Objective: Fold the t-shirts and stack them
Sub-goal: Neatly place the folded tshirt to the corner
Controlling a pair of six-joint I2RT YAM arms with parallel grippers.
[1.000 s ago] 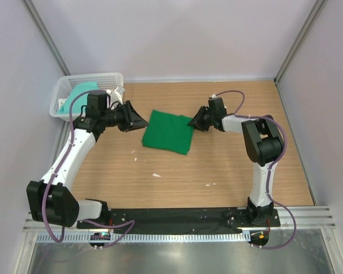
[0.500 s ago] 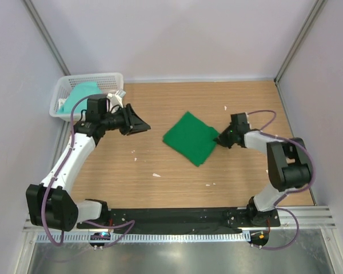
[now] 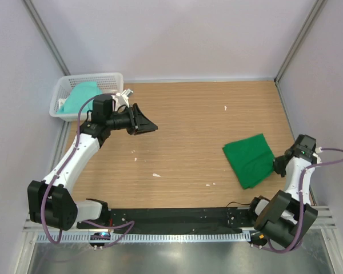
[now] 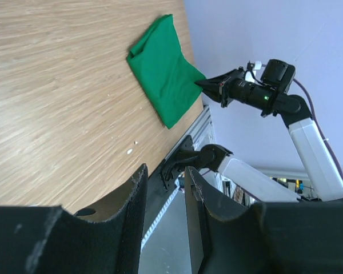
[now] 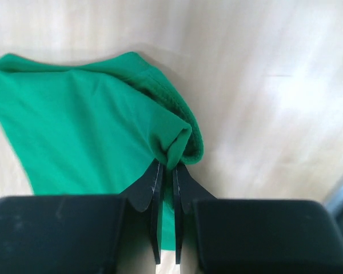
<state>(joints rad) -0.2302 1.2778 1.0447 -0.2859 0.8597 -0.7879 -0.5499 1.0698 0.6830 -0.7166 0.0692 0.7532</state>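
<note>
Locate the green t-shirt (image 3: 250, 160) on the right side of the table (image 3: 194, 114), close to the near edge, folded into a compact, roughly rectangular pad that lies skewed to the table edges. The right gripper (image 3: 276, 165) is at the pad's right-hand edge. In the top view its fingertips are small and dark against the fabric, so you cannot read their state there. Refer to the right wrist view instead: the two fingers are pressed together on a bunched, rolled-over fold of the green cloth. That view does not show whether the rest of the pad rests flat, because the gripper body blocks the lower part of the frame and the left frame edge cuts the shirt off. The left gripper (image 3: 150, 127) hangs over the far left of the table, well apart from the green t-shirt. In the left wrist view its fingers stand slightly apart with nothing between them, and the gripper body masks the lower part of that frame. The mint-teal t-shirt (image 3: 82, 96) lies bunched inside the basket (image 3: 108, 76) in the far left corner. The lattice wall and the left arm's cable cover part of it, so you cannot tell how it is folded.
</note>
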